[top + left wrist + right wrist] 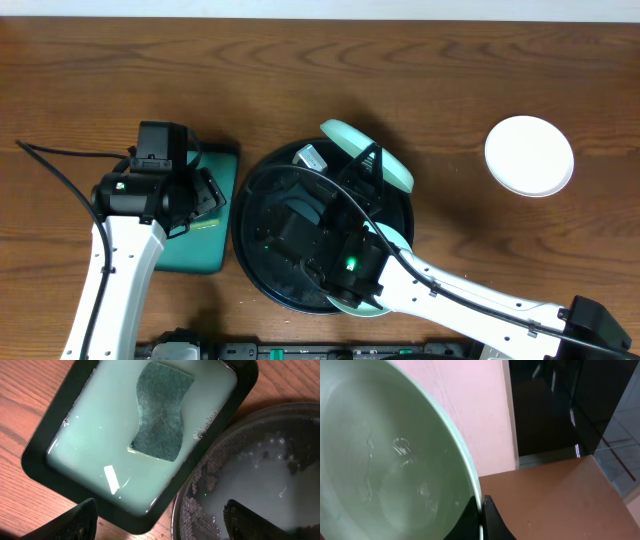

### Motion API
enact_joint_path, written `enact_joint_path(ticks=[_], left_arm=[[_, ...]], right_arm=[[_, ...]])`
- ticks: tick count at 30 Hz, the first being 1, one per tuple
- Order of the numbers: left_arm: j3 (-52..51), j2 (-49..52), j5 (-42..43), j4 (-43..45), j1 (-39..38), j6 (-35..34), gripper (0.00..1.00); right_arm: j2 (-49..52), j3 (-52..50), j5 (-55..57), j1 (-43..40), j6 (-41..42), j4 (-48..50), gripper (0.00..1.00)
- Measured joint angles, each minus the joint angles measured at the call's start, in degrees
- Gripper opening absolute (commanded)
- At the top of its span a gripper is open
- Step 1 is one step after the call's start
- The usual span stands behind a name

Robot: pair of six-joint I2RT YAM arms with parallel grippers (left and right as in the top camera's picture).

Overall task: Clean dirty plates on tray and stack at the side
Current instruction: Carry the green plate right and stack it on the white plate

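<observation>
Holding mint-green plate [345,135] by rim, right gripper [481,510] clamped on it, plate tilted over far right rim of black tray [250,200]. Sponge [160,410] lies left of tray, straight ahead of left gripper [160,515], jaws wide apart; left arm nearer

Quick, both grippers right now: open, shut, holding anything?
Left gripper: open, empty, above the sponge tray.
Right gripper: shut on the rim of a green plate.

The desk [300,60] is grained wood, the black tray [258,205] glossy and wet, the sponge [160,410] coarse-fibred, the mint-green plate [380,460] smooth, shiny.
</observation>
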Motion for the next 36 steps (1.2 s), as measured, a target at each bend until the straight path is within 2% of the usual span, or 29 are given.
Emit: enact_joint_path(ticks=[5,8,12,15,17,20,26,31,36], left_arm=[[0.0,0.0,0.0,0.0,0.0,0.0,0.81],[0.0,0.0,0.0,0.0,0.0,0.0,0.81],[0.0,0.0,0.0,-0.1,0.0,0.0,0.81],[0.0,0.0,0.0,-0.2,0.0,0.0,0.81],[0.0,0.0,0.0,-0.3,0.0,0.2,0.81],[0.0,0.0,0.0,-0.2,0.0,0.4,0.81],[0.0,0.0,0.0,-0.3,0.0,0.4,0.81],[0.0,0.0,0.0,-0.3,0.0,0.4,0.81],[0.0,0.0,0.0,-0.3,0.0,0.4,0.81]], right_arm=[[0.0,0.0,-1.8,0.0,0.6,0.1,0.01],[0.0,0.0,-8.4,0.0,4.5,-0.9,0.01],[0.0,0.0,-27.1,-1.2,17.6,-3.4,0.01],[0.0,0.0,-41.5,-5.1,30.7,-4.9,0.01],[0.0,0.0,-49.7,-9.4,39.9,-6.1,0.01],[0.0,0.0,-60.3,-15.9,49.2,-5.7,0.01],[0.0,0.0,-81.6,-30.3,60.5,-3.9,0.01],[0.0,0.0,-92.8,-42.9,65.2,-3.9,0.01],[0.0,0.0,-96.6,-55.4,66.3,-6.7,0.01]])
